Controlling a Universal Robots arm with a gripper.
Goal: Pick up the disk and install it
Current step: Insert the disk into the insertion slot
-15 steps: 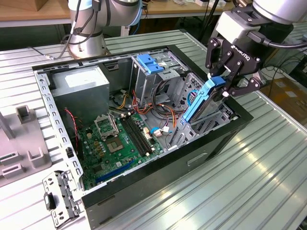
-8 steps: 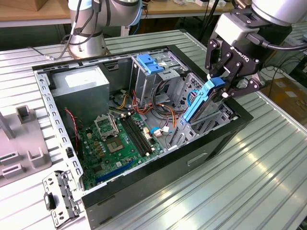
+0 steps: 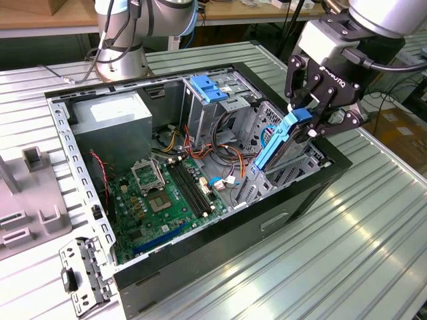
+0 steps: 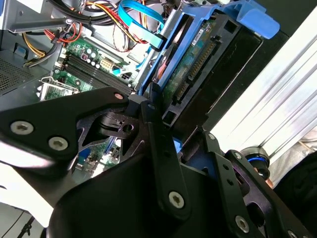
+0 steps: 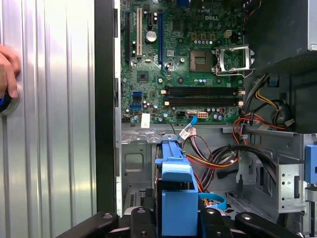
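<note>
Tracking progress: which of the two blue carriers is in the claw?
The tilted one edging the disk, gripped by the claw; the other carrier sits atop the drive cage.

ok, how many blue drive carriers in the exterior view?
2. One edges the disk, held tilted by the hand at the exterior view's right; the other carrier tops the drive cage. More may be hidden.
</note>
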